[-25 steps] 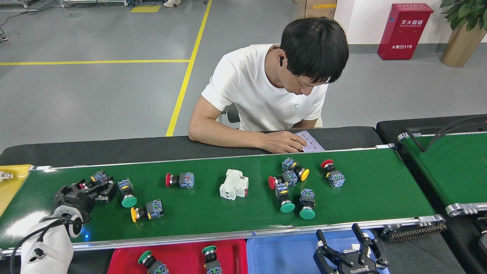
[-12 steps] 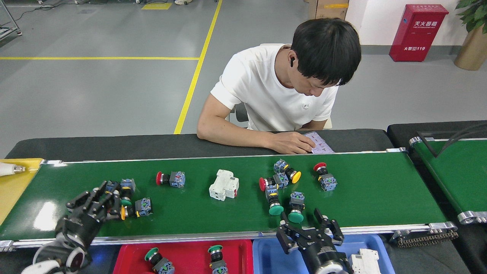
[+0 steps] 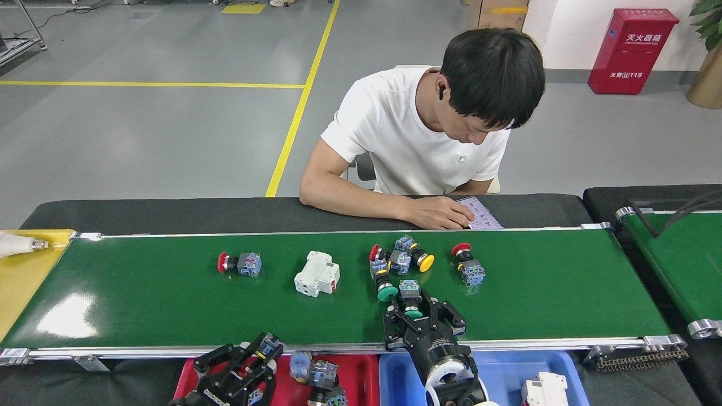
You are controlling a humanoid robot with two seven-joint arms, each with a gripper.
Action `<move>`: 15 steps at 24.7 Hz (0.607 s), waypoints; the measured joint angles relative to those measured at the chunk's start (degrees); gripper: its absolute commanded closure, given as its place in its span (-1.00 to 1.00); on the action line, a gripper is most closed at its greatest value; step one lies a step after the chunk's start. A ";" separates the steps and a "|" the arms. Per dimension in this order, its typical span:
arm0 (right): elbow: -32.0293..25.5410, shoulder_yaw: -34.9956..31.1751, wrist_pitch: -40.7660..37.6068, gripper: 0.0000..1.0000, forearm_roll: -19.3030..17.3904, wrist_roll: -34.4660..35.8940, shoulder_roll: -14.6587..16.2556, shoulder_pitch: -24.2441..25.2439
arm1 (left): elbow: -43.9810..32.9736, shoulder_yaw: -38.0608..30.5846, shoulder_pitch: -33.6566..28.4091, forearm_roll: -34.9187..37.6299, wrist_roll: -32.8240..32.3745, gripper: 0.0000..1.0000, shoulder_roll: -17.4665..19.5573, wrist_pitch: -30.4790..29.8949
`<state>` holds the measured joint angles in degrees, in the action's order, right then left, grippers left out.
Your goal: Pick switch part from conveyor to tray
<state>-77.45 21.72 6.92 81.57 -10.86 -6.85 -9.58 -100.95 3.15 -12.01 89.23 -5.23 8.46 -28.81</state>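
The conveyor (image 3: 169,299) carries several switch parts: a red-capped one (image 3: 240,263), a cluster (image 3: 397,261), another red-capped one (image 3: 467,265) and a green-capped one (image 3: 386,288). My right gripper (image 3: 420,317) is open at the belt's near edge, its fingers on either side of a green-capped switch part (image 3: 412,301). My left gripper (image 3: 237,363) hangs over the red tray (image 3: 355,369) with fingers spread. A switch part (image 3: 269,343) sits at its right fingertip, and blurred switch parts (image 3: 316,372) lie beside it in the tray.
A white circuit breaker (image 3: 317,274) lies mid-belt. The blue tray (image 3: 395,375) holds another breaker (image 3: 544,389). A yellow tray (image 3: 22,276) with a bulb (image 3: 22,243) sits at left. A person's hand (image 3: 440,213) rests behind the belt. A second green belt (image 3: 677,259) runs at right.
My left gripper left the belt with the switch parts and now is over the red tray. My right gripper moved down from over the blue tray onto the belt around a green switch part. Parts drifted left.
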 measured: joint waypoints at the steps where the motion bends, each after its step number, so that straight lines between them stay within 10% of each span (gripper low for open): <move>1: -0.10 0.00 -1.02 0.75 -0.07 -0.01 0.11 0.04 | 0.00 -0.20 -0.03 0.00 0.17 0.67 0.14 -0.02; 4: -2.86 -0.03 -3.16 0.75 -1.44 0.07 0.61 1.12 | -0.02 -3.40 -0.19 -0.04 0.49 -0.36 0.35 -0.24; 5: -5.36 -0.03 -4.70 0.75 -2.95 0.14 1.81 2.24 | -0.03 -4.92 -0.49 -0.11 0.54 -1.00 0.35 -0.31; 11: -21.39 -2.85 -21.78 0.70 -17.66 0.77 16.87 13.74 | -0.04 -10.92 -3.02 -3.30 0.63 -1.00 0.36 -1.37; 15: -22.67 -3.14 -35.66 0.43 -19.40 1.43 16.51 15.61 | -0.04 -15.60 -3.62 -5.76 0.82 -1.00 -0.25 -1.53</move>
<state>-100.11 18.58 -28.74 62.16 -9.43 9.66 6.03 -100.99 -12.46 -15.63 83.47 -4.41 8.22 -30.34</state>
